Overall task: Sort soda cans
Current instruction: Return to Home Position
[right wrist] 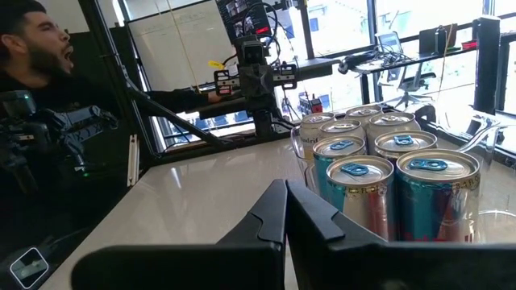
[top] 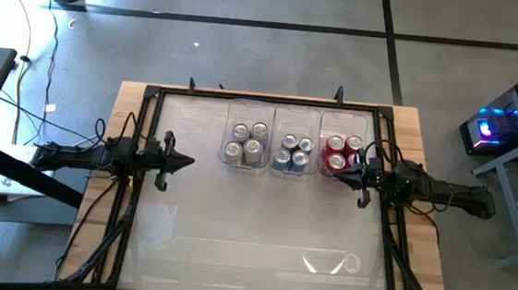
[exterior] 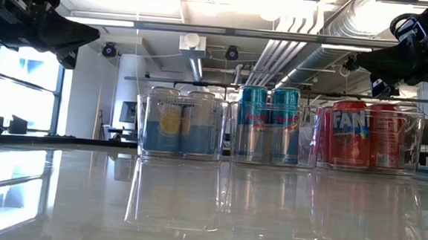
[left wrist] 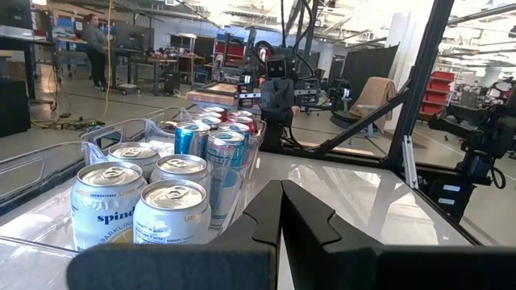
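Hanging above the left side of the table (top: 234,226), the left gripper (top: 182,162) is seen with its two fingers pressed together and nothing held between them. Well ahead of its tips, and a little toward the far edge, three clear bins are set side by side in a row. The bin nearest this gripper (top: 248,112) is filled with four silver-grey cans (top: 246,141); the letters "spind" can be read on one of them in the left wrist view. The middle bin (top: 296,118) is filled with four blue cans (top: 292,154). The third bin (top: 344,122), farthest from the left gripper, is filled with red Fanta cans (top: 340,151), and its near corner lies just below the tips of the right gripper (top: 338,177). That gripper is held high above the tabletop, as is shown in the low view, and its fingers are likewise closed against each other, with nothing between them. The two grippers are pointed toward each other across the table.
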